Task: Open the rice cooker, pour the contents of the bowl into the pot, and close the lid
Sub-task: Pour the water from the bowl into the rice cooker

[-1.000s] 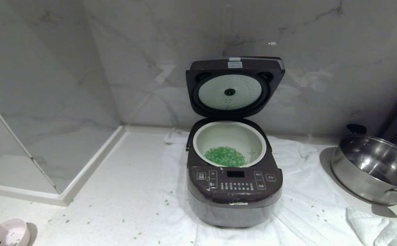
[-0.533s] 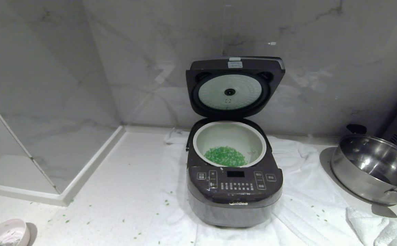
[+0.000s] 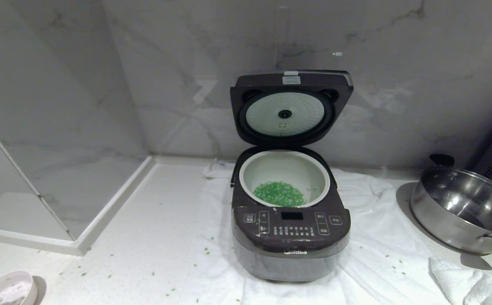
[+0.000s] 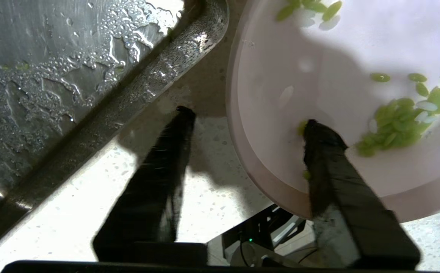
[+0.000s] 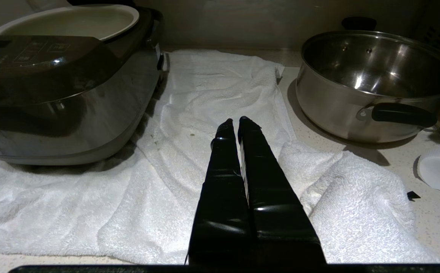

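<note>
rice cooker, lid upright, green bits in pot

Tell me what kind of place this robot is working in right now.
Most likely a home-style kitchen counter. An open rice cooker sits on a white towel against a marble-look wall, a steel pan stands to its right, and the wet rim of a steel sink shows in the left wrist view.

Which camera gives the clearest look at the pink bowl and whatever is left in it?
The left wrist view: the bowl fills much of it, showing green bits remaining inside and the left claw straddling its rim. The head view catches only the bowl at its lower left corner. The right wrist view does not show it.
</note>
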Tool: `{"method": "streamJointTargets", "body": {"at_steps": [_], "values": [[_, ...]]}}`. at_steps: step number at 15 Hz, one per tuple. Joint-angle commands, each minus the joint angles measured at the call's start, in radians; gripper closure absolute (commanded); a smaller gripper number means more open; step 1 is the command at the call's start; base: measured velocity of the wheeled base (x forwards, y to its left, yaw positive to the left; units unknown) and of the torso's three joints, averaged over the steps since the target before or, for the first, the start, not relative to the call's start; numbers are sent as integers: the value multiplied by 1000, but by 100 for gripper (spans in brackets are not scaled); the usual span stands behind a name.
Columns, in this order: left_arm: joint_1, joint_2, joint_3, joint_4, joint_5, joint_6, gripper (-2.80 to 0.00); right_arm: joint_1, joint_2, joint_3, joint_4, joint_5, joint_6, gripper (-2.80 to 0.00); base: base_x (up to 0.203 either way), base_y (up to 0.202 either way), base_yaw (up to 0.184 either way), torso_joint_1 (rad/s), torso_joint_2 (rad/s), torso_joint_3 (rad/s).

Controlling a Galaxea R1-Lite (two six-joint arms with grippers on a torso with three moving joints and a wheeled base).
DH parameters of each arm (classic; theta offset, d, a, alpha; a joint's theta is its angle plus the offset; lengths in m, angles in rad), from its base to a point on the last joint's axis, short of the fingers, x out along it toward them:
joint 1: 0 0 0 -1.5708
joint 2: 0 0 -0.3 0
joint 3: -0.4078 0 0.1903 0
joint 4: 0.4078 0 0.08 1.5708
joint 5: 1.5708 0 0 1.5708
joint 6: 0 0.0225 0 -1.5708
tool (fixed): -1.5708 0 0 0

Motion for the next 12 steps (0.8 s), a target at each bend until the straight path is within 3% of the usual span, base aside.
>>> {"method": "streamJointTargets", "body": {"at_steps": [1,12], "values": [[0,-3,1,1,-8,1,0,0,-2,2,0,0,0,0,0,0,0,0,0,0],[-42,-30,26,8,-11,-3,0,0,0,2,0,0,0,0,0,0,0,0,0,0]]}}
